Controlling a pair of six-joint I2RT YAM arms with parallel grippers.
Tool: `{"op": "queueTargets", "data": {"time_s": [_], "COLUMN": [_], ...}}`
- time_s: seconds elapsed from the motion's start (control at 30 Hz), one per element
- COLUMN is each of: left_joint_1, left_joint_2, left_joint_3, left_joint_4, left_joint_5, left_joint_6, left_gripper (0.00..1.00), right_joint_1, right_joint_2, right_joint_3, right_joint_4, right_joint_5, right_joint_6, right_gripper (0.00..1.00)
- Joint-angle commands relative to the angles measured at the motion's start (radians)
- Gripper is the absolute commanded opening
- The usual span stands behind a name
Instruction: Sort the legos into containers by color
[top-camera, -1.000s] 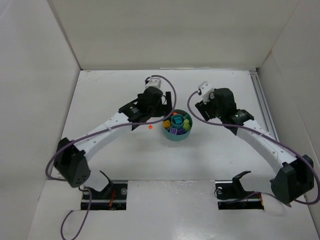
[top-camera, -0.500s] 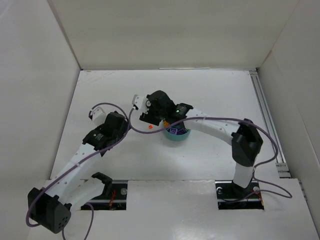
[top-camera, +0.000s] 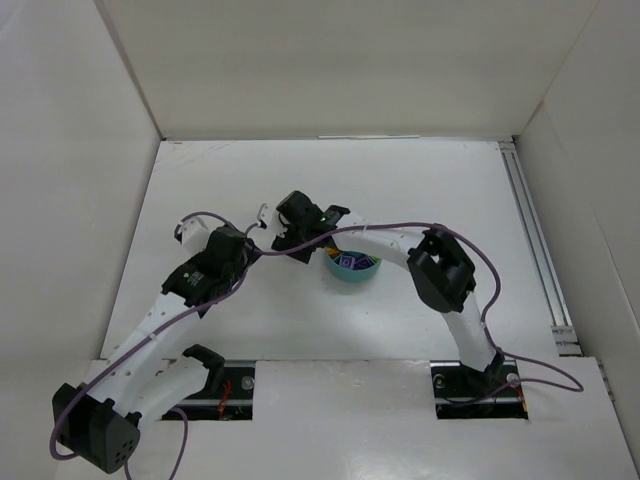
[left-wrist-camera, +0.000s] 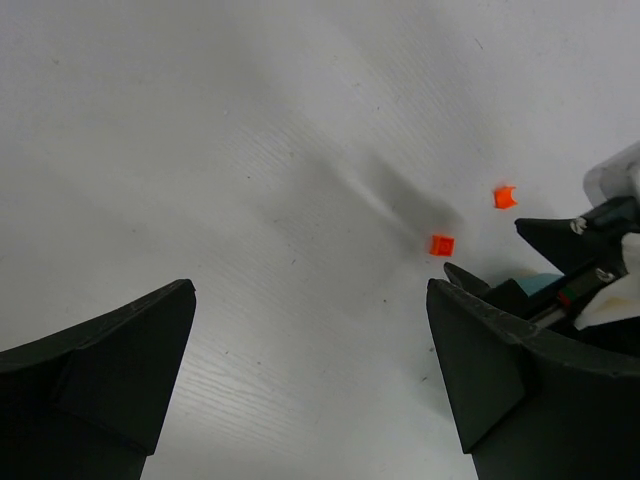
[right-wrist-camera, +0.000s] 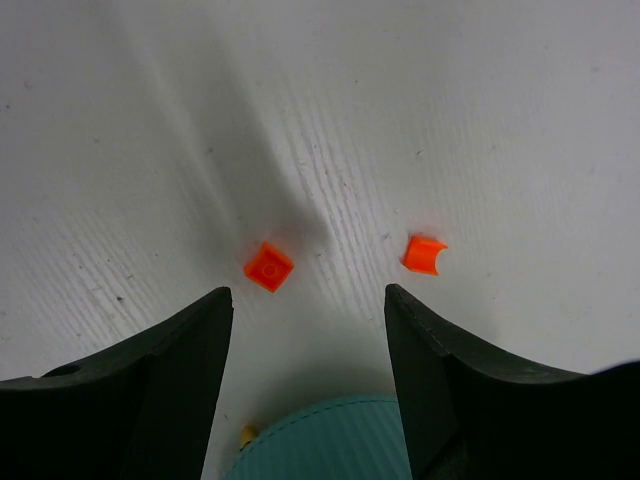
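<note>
I see my right gripper spread and empty; just ahead of its fingertips the square orange brick sits corner-on, diamond-wise. My left gripper gapes empty too.

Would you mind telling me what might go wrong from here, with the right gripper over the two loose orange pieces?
1. The orange brick and the orange curved piece each lie near a finger of the open right gripper; coming down could flick one away.
2. The dish sits just beneath that gripper, so a low move may bump it.
3. The open left gripper hovers close by; the two could collide.
</note>
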Motion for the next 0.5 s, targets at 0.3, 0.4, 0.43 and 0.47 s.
{"op": "queueTargets", "data": {"time_s": [0.3, 0.4, 0.43, 0.47], "left_joint_1": [0.001, 0.001, 0.001, 0.001], "left_joint_2": [0.006, 0.006, 0.006, -0.004], "left_joint_3": [-0.017, -0.017, -0.017, -0.017], "left_joint_4": [0.05, 0.05, 0.05, 0.05], "left_joint_5": [0.014, 0.024, 0.024, 0.024], "left_joint_6": [0.033, 0.033, 0.033, 0.033], "left_gripper": [1.0, 1.0, 1.0, 1.0], "right_joint_1": [0.001, 0.001, 0.001, 0.001], "right_joint_2": [0.084, 0.094, 0.094, 0.094], "right_joint_3": [0.09, 0.09, 0.09, 0.09], "right_joint_4": [-0.051, -0.051, -0.051, -0.051], "right_joint_5": [-0.004, -0.004, -0.004, -0.004], "right_joint_6": [0.089, 0.098, 0.098, 0.098], "right_gripper": [0.6, 0.58, 0.57, 0.57]}}
